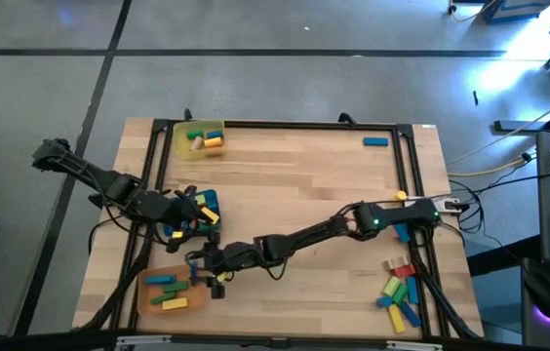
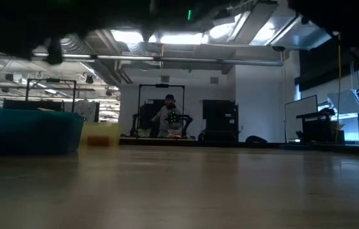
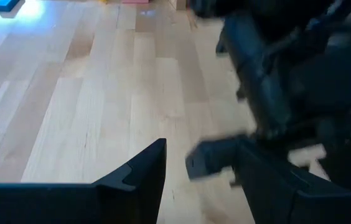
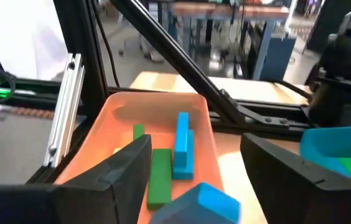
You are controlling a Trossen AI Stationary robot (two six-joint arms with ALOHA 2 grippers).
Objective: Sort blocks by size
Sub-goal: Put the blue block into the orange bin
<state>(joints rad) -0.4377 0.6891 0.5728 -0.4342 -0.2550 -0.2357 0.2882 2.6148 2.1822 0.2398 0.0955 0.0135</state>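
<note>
Here, the right gripper point(image 4: 191, 180) is seen spread apart over the near end of the orange tray point(image 4: 110, 124), with a blue block point(image 4: 208, 202) loose between its fingers and gripped by neither, while a long blue block point(image 4: 182, 149) and a green block point(image 4: 160, 174) are lying in the tray beyond. Just beside it, the left gripper point(image 1: 195, 216) is held over the blue tray point(image 1: 207, 201) with its fingers parted and nothing between them. Farther out, more blocks point(image 1: 399, 291) are scattered at the table's right near corner, others are kept in the yellow tray point(image 1: 200, 137), and a single blue piece point(image 1: 375, 141) is left at the far right.
</note>
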